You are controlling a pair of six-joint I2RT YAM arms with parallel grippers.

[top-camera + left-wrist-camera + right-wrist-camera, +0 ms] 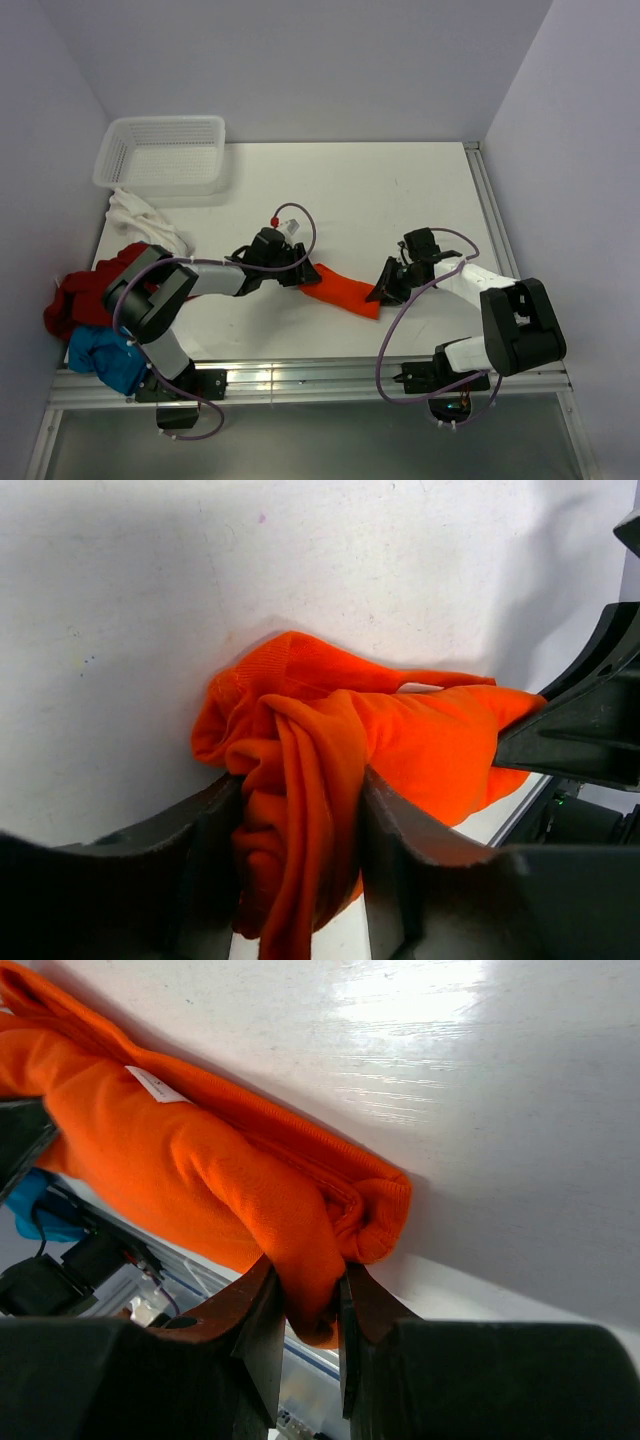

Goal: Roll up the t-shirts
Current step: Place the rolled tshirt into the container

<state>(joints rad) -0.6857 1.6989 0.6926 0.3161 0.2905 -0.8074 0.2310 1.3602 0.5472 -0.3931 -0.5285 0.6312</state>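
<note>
Left jaws pinch one bunched end of the orange t-shirt, right jaws clamp the other | it lies a loose band on our bench | we judge roll unfinished; red t-shirt, blue t-shirt, white t-shirt unrolled

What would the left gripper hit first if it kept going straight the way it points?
The orange t-shirt bunched between its fingers; what it would meet beyond that can't be told, as depth is unclear.
</note>
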